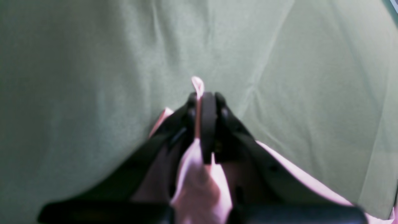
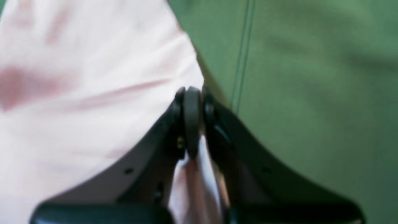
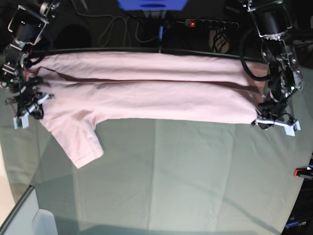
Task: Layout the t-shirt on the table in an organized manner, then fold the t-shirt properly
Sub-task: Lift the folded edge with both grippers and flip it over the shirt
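The t-shirt point(image 3: 146, 93) is soft pale pink cotton, stretched into a long band across the far half of the table point(image 3: 186, 181), from nine o'clock to three o'clock in the base view. Shallow lengthwise folds run through it, with a darker crease along the middle. One short sleeve point(image 3: 78, 142) droops toward seven o'clock, its hem lying flat on the cloth. My left gripper point(image 1: 206, 102) is clamped tight on a thin pinch of pink fabric, a small tip poking out at twelve o'clock beyond my dark rounded fingertips point(image 1: 207, 124). My right gripper point(image 2: 191, 102) is closed too, pinching the shirt's edge, with smooth pink cloth spreading away toward nine and ten o'clock. The table covering is matte grey-green fabric, creased in faint straight lines. A red clamp point(image 3: 304, 172) sits at its three o'clock edge.
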`<state>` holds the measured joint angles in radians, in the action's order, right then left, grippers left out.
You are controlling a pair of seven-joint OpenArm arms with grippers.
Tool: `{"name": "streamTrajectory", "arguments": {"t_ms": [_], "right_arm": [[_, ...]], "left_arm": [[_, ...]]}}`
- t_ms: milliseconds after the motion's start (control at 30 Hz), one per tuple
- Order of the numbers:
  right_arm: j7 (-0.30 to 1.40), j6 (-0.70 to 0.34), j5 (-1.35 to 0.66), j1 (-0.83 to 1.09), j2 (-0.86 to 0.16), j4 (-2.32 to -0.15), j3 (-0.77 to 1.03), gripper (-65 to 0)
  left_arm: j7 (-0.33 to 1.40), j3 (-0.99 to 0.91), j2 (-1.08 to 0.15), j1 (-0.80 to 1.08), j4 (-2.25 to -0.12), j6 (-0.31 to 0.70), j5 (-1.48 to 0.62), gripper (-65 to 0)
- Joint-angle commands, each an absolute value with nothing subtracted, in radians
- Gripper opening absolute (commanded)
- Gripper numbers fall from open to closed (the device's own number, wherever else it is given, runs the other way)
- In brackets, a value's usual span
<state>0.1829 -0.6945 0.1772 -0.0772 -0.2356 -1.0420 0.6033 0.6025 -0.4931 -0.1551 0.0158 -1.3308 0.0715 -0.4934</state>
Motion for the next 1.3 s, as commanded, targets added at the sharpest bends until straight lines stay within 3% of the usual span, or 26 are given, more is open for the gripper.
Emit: {"name": "streamTrajectory", "arguments": {"t_ms": [0, 700, 1000, 1267], "right_arm": [[0.150, -0.698, 0.156, -0.113, -0.255, -1.061, 0.610, -65.0], [0.151, -0.698, 0.156, -0.432, -0.274, -1.063, 0.611, -65.0], [0.151, -0.698, 0.153, -0.357, -0.266, -1.084, 0.668, -65.0], [0.143, -0.698, 0.151, -0.177, -0.166, -1.210, 0.722, -65.0]], "left_arm": [[0.581, -0.496, -0.173, -0.005, -1.353, 0.074, -0.503, -65.0], [0.590, -0.499, -0.199, -0.268, -1.351, 0.074, -0.504, -65.0], [0.584, -0.501, -0.199, -0.272, -1.340, 0.074, -0.498, -65.0], [0.581, -0.503, -0.199, -0.252, -1.273, 0.076, -0.503, -65.0]]}}
